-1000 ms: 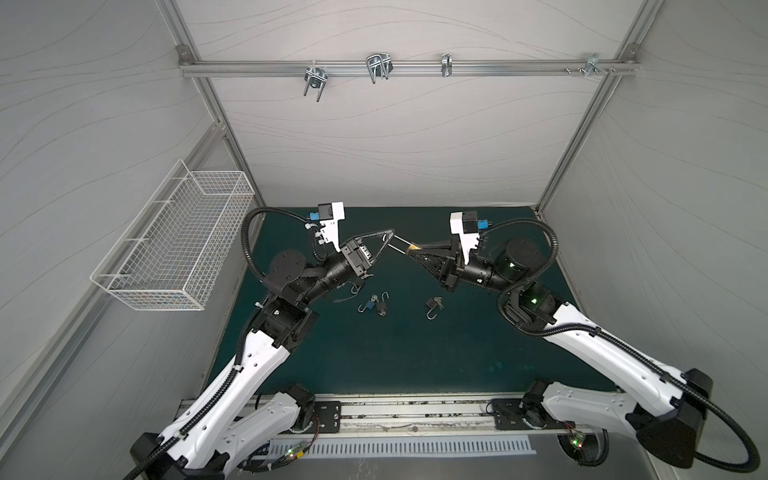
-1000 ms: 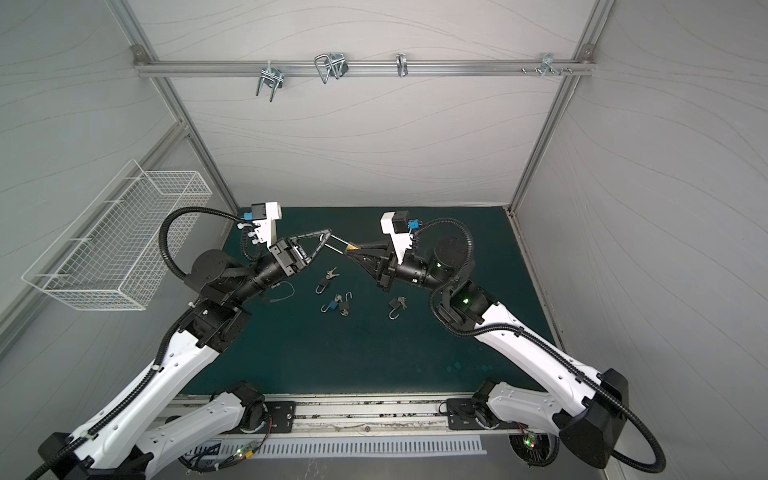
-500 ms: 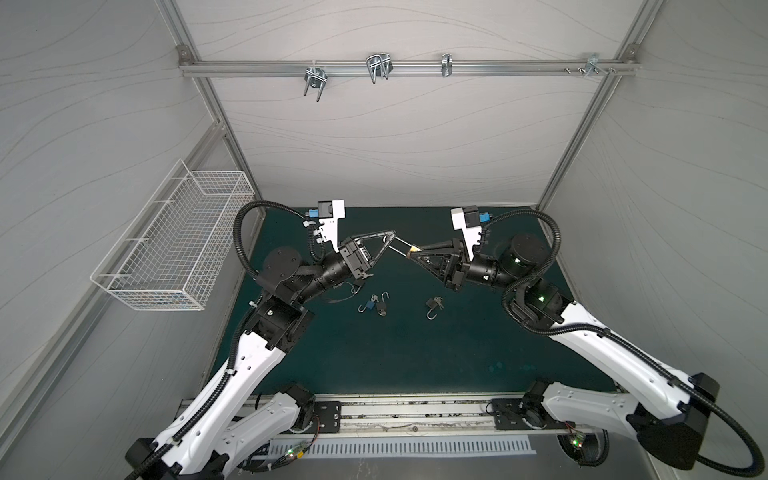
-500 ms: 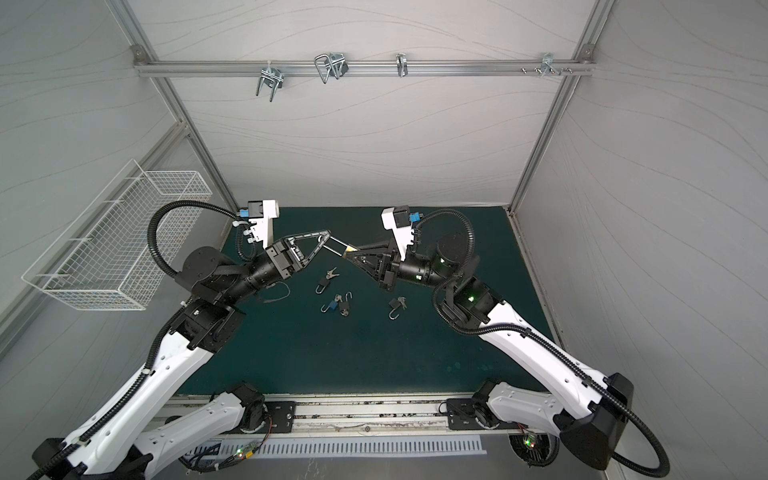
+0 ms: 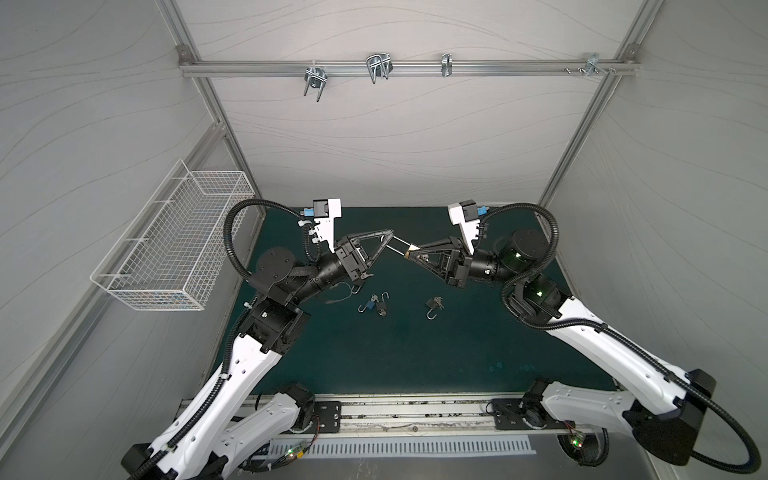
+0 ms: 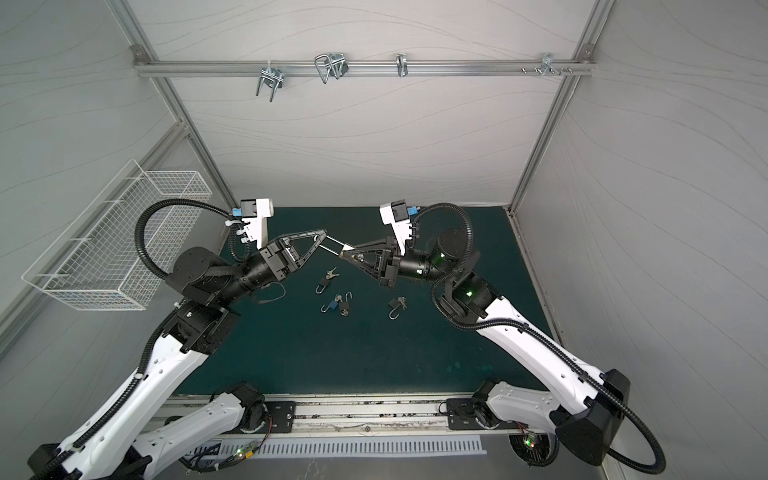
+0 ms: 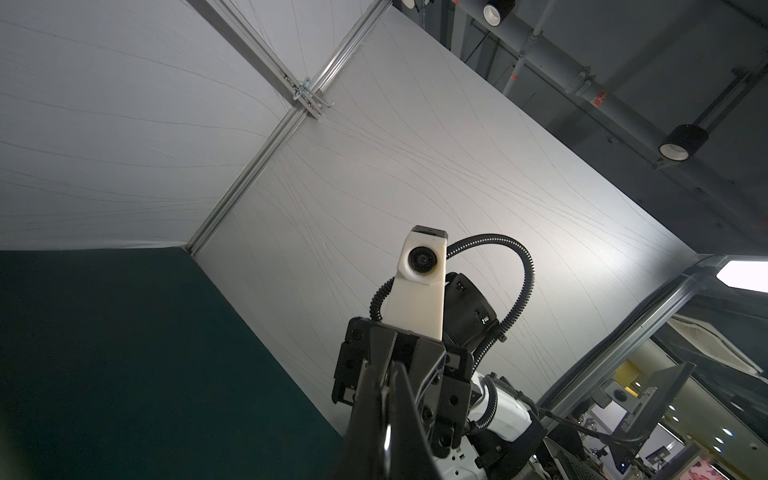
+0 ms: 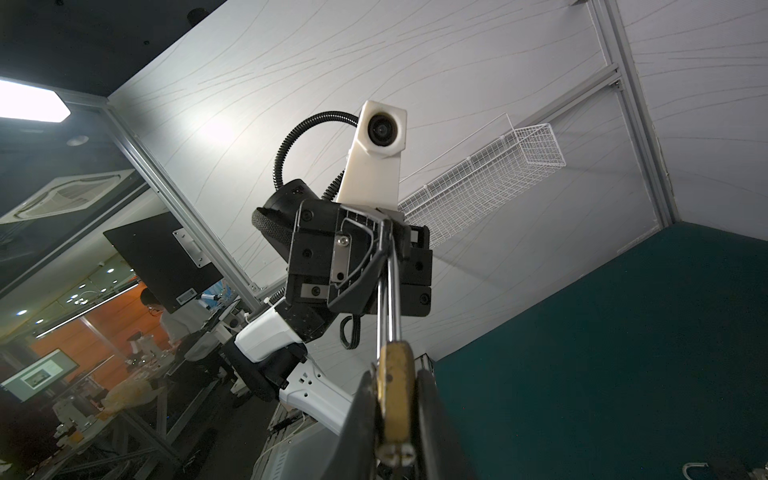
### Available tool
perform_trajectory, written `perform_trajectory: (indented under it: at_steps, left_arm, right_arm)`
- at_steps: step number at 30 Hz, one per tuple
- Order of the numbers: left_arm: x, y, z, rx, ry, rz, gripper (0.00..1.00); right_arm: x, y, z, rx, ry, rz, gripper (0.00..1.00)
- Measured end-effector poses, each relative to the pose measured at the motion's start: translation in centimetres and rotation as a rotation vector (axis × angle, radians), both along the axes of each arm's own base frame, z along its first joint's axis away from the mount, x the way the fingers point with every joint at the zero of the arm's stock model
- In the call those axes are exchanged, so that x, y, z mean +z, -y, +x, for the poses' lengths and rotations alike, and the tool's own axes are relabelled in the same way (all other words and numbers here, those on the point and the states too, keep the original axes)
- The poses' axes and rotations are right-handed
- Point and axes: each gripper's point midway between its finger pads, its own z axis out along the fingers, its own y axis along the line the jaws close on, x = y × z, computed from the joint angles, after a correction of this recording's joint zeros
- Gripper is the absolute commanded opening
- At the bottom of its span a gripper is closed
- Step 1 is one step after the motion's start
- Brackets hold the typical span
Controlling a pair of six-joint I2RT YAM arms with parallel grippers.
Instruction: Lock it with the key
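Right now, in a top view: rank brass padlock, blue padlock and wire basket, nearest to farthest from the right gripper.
1. brass padlock: clamped in the right gripper jaws.
2. blue padlock: on the mat, below the gripper.
3. wire basket: hanging far left.

Left claw (image 5: 390,242) pinched closed, right claw (image 5: 412,254) clamped, tips facing, both raised.

The left gripper (image 5: 390,242) and right gripper (image 5: 413,254), bridged by a padlock (image 5: 400,248), block the back of the mat (image 5: 415,353); loose locks (image 5: 380,308) litter the middle, front's wide open.
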Motion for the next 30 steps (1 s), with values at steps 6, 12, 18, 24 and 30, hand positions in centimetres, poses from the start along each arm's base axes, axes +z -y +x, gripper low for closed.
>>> perform_trajectory:
  at_steps: [6,12,18,24,30]
  left_arm:
    - [0.34,-0.17,-0.16,0.004,0.014,-0.009,0.00]
    - [0.56,-0.33,-0.30,0.011,0.028,-0.012,0.00]
    - [0.72,-0.47,-0.20,0.021,0.035,-0.016,0.00]
    - [0.76,-0.52,-0.23,0.023,0.038,-0.016,0.00]
    - [0.27,-0.49,-0.01,0.030,0.035,-0.014,0.00]
  right_arm:
    - [0.33,-0.18,-0.08,0.023,-0.026,0.006,0.00]
    - [0.60,-0.37,-0.23,0.058,-0.071,0.013,0.00]
    - [0.90,-0.55,-0.20,0.082,-0.114,0.022,0.00]
    - [0.96,-0.55,-0.15,0.084,-0.134,0.025,0.00]
    - [0.81,-0.68,-0.04,0.087,-0.154,0.022,0.00]
